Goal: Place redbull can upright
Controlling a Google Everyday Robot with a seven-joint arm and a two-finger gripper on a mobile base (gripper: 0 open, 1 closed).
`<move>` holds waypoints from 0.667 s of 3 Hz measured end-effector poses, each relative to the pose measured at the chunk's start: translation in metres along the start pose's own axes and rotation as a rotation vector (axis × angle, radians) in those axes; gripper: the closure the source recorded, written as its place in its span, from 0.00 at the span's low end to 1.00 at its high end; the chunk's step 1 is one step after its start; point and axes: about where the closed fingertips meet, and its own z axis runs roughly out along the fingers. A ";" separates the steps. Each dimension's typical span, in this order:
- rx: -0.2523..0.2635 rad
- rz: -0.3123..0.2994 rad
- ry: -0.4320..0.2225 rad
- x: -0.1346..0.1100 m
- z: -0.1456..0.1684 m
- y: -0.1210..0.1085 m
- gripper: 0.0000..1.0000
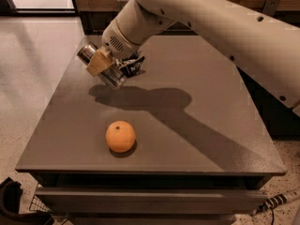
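The redbull can (111, 77), slim and silver with a shiny round end, is held tilted in the air over the left part of the grey table (197, 107). My gripper (101, 62) is shut on the can, with a tan finger (99, 61) across its middle. The can's ends stick out to the upper left and lower right. The can's shadow lies on the table below it.
An orange (120, 136) sits near the table's front edge. A wrinkly blue-and-white snack bag (133, 65) lies just behind the gripper, partly hidden by the arm. The table's left edge drops to a pale floor (28, 69). Dark cabinets stand behind.
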 end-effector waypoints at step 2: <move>-0.070 -0.085 -0.229 -0.014 0.011 0.020 1.00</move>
